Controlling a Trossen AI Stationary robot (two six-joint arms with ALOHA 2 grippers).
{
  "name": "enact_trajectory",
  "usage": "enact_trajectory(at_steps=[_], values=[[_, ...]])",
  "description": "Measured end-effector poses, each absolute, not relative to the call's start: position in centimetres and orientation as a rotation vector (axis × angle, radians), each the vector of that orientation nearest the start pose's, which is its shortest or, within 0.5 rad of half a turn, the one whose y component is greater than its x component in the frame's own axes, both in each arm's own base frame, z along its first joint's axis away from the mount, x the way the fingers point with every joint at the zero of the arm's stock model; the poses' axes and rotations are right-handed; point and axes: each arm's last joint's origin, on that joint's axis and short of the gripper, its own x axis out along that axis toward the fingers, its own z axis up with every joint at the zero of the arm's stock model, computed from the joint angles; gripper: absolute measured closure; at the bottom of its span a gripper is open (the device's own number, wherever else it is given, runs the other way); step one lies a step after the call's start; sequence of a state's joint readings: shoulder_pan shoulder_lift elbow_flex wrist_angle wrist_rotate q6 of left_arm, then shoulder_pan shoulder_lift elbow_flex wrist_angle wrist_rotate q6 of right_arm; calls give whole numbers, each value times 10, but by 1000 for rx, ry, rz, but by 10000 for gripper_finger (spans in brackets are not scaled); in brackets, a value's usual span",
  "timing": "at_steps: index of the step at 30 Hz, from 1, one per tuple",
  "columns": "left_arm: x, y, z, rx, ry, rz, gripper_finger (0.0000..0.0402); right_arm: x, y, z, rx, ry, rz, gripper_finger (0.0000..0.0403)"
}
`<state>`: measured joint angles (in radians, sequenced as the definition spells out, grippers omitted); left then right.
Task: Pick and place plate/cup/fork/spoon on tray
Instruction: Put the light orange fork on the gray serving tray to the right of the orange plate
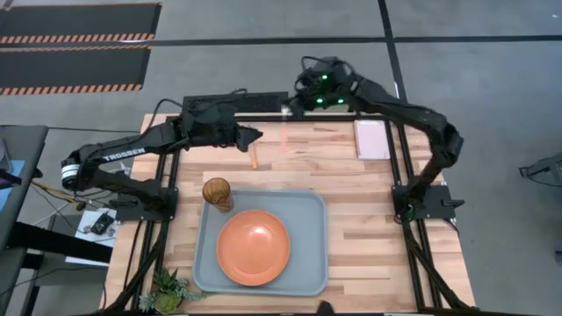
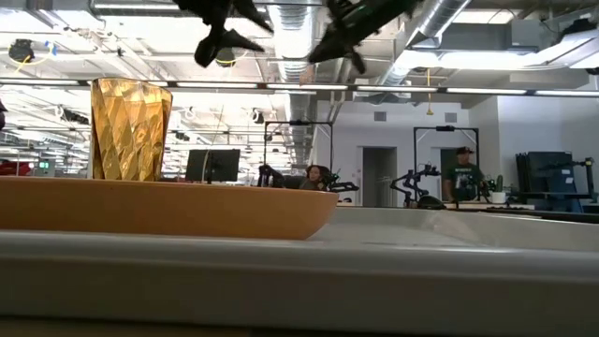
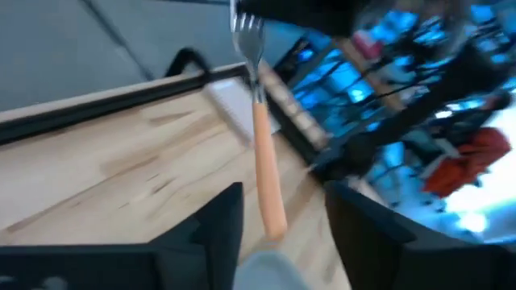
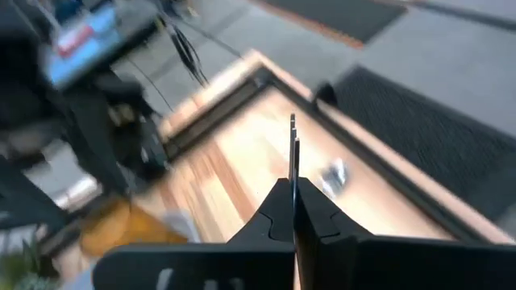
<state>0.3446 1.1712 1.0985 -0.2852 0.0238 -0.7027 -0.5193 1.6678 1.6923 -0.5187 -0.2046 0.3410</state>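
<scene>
Fork [image 3: 262, 137]: one, off the table near its far edge, clenched in the right gripper [image 4: 293, 190], orange handle hanging down in front of the left gripper [image 1: 255, 135], whose fingers stand released and apart. Spoon [image 1: 255, 158]: one, lying on the bare wood just below the left gripper. Tray [image 1: 312, 204]: one, at the near edge, bearing one plate [image 1: 253, 247] at its middle and one cup [image 1: 217, 191] at its far left corner. Lettering "TROSSEN" on the left arm [image 1: 118, 156]. Arms: two.
</scene>
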Motion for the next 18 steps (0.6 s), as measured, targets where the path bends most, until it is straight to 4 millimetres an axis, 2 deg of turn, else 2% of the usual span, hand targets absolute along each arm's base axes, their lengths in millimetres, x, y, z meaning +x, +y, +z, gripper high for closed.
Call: enact_trajectory(at_steps=[2, 5, 8, 12, 18], values=[[234, 85, 362, -755, 197, 411, 218, 314, -171, 390, 515, 452, -386, 400], [218, 84, 375, -743, 136, 419, 201, 290, -146, 392, 522, 477, -358, 400], [197, 84, 389, -724, 51, 450, 196, 260, -115, 384, 585, 474, -337, 400], [173, 83, 402, -696, -35, 481, 195, 235, -68, 349, 707, 394, -287, 400], [157, 83, 408, -689, -77, 512, 195, 239, -1, 275, 829, 308, -193, 401]])
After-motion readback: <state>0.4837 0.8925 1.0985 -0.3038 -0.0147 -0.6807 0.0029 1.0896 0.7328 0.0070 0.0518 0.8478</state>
